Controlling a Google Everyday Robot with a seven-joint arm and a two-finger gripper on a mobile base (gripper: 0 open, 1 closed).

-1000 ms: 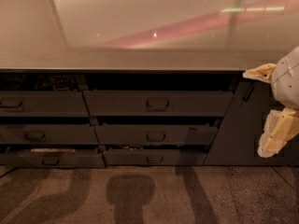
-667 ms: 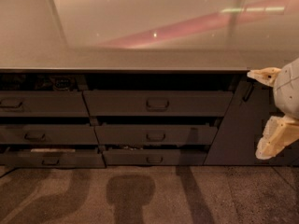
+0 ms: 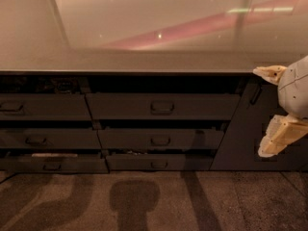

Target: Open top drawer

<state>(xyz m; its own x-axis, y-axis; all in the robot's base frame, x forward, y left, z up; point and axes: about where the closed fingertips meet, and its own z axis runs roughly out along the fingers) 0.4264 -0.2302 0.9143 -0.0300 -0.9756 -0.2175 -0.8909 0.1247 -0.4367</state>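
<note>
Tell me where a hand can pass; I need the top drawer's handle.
Free: before the wide dark grey top drawer, around its handle, and on the glossy countertop. Crowded at right: the cream gripper hangs open by the dark panel.

At right edge, gripper [image 3: 262, 112], pale fingers [image 3: 281, 136] spread wide before a dark side panel [image 3: 240, 143]. Left of it and untouched, top drawer [image 3: 202, 107] with centre handle [image 3: 162, 107], dark gap above, under glossy countertop [image 3: 144, 61]. Below, lower drawers [image 3: 192, 139] and carpet [image 3: 216, 201].

No readable text or labels anywhere, hand [image 3: 264, 111] at right edge
</note>
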